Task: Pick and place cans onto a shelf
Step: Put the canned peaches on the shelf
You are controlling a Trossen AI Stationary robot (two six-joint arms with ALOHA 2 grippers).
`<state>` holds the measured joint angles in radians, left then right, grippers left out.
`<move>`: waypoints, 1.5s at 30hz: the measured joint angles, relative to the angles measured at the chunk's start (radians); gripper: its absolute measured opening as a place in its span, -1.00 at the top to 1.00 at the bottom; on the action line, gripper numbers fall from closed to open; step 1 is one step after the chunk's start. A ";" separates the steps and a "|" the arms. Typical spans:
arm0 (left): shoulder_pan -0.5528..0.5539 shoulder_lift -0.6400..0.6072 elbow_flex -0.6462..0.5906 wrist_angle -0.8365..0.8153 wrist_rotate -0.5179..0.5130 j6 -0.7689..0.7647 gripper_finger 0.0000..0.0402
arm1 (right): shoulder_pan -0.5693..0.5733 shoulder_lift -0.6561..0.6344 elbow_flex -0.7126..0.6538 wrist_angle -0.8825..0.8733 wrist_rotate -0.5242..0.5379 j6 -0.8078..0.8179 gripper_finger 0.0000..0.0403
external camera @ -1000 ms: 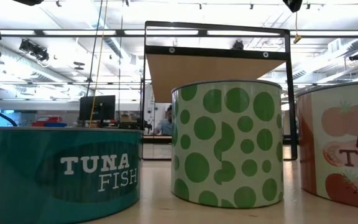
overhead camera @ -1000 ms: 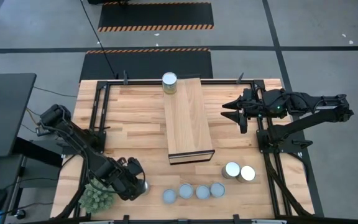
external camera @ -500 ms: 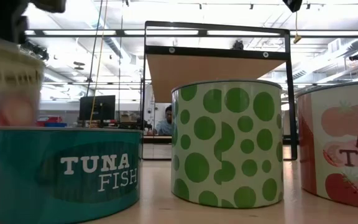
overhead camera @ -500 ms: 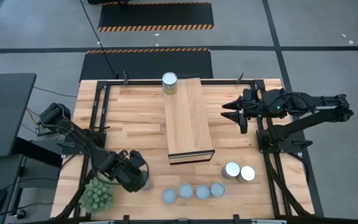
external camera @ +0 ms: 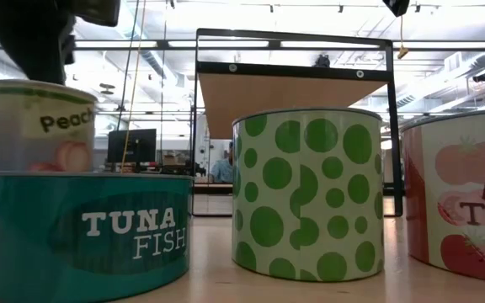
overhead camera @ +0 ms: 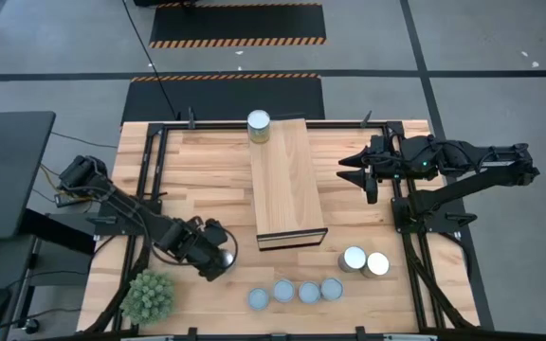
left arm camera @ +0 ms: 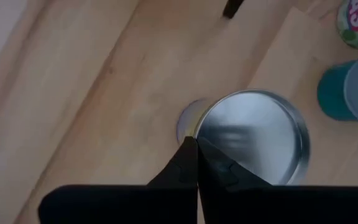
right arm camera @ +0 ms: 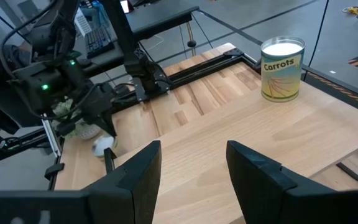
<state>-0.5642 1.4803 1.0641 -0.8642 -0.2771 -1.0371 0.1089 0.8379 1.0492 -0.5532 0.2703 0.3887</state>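
The left gripper (overhead camera: 218, 258) is shut on the rim of a peach can (external camera: 42, 126), just off the near left corner of the shelf (overhead camera: 288, 180). In the left wrist view its two fingers (left arm camera: 188, 163) meet in a point right at the edge of the can's round silver top (left arm camera: 253, 137), so the can hangs straight under the gripper. The can stands upright, its long way going up and down (the word "Peach" reads level in the low view). Whether it touches the table (overhead camera: 197, 180) I cannot tell.

The shelf is a long wood box in the middle of the table. Its long way runs from the far side to the near side, and its dark-edged end faces the near side. A carrots can (overhead camera: 259, 125) stands upright at the shelf's far left corner.

Four cans sit upright in a row near the front edge: the first (overhead camera: 259, 299), the second (overhead camera: 283, 291), the third (overhead camera: 308, 292) and the fourth (overhead camera: 332, 288). Two brighter cans (overhead camera: 354, 259) (overhead camera: 377, 264) stand touching, just right of the shelf's near end.

The right gripper (overhead camera: 347, 167) waits well apart on the right side, its fingers (right arm camera: 138, 171) apart and holding nothing.

A spiky green plant ball (overhead camera: 149, 296) sits at the near left corner.
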 joint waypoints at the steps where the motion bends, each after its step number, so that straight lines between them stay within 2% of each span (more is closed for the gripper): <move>1: 0.014 0.000 0.000 0.001 0.000 0.023 1.00 | 0.000 0.000 0.000 0.001 0.000 0.000 0.06; 13: 0.238 0.000 0.002 0.002 0.045 0.380 1.00 | 0.000 0.000 0.000 0.035 -0.012 0.026 0.06; 27: 0.504 -0.013 -0.034 0.044 0.177 0.732 1.00 | 0.032 0.000 0.000 0.056 -0.006 0.065 0.06; 37: 0.606 -0.017 -0.030 0.044 0.172 0.857 1.00 | 0.036 0.000 0.000 0.055 0.016 0.080 0.06; 45: 0.610 -0.029 -0.029 0.022 0.168 0.839 1.00 | 0.036 0.000 0.000 0.055 0.016 0.075 0.06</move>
<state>0.0455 1.4509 1.0351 -0.8420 -0.1091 -0.1982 0.1448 0.8379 1.0492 -0.4980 0.2866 0.4638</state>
